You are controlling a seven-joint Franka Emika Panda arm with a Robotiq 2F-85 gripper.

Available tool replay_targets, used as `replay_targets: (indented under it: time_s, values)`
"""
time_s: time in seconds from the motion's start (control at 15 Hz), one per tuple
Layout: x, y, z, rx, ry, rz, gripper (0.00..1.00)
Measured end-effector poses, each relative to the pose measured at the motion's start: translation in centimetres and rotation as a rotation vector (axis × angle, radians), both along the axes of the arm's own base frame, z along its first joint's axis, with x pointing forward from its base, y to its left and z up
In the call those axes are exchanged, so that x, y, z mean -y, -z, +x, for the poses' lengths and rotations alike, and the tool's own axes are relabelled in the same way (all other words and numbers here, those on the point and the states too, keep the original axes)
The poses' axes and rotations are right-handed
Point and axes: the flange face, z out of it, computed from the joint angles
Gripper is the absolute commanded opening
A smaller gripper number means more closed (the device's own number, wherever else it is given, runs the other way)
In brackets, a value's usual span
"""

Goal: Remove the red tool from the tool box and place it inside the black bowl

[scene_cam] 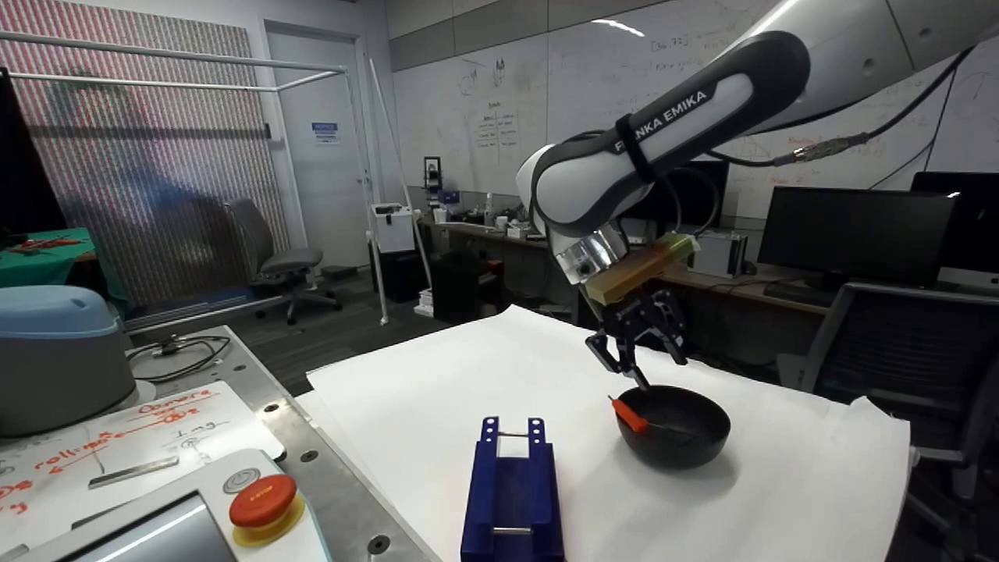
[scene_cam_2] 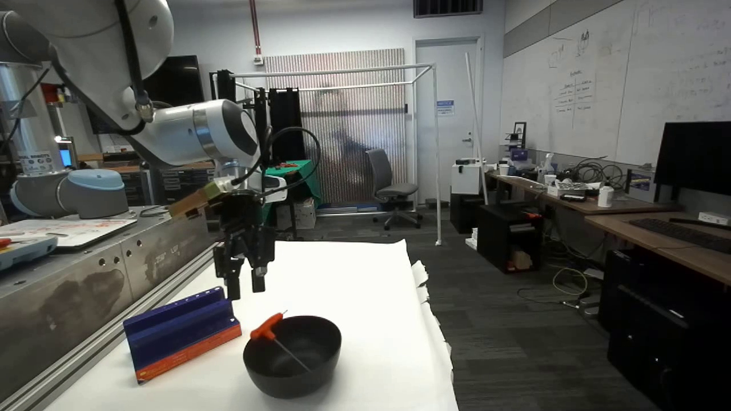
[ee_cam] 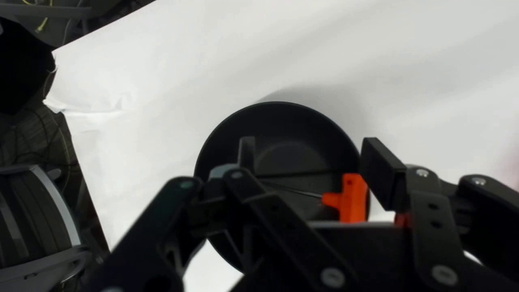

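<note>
Red tool [scene_cam_2: 267, 327] | leaning in black bowl [scene_cam_2: 282, 382] | fingers [ee_cam: 379, 172] wide apart, holding nothing

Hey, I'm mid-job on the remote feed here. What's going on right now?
The robot's gripper stands open above the black bowl, holding nothing. The red tool already rests in the bowl, its handle up at the rim and its shaft slanting down inside. The blue tool box sits on the white sheet, apart from the bowl. So the placing looks done; probably all that's left is backing away.
</note>
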Motion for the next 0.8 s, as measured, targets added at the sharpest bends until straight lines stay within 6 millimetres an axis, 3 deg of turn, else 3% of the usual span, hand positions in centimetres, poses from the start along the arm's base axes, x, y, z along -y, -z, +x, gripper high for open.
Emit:
replay_targets:
  time_s: [0.27,0.8]
  values:
    - [-0.2,-2.7,-0.3,-0.017,-0.056,0.175,1.0]
    - [2.2,-14.3,-3.6,0.007,-0.153,0.549,1.0]
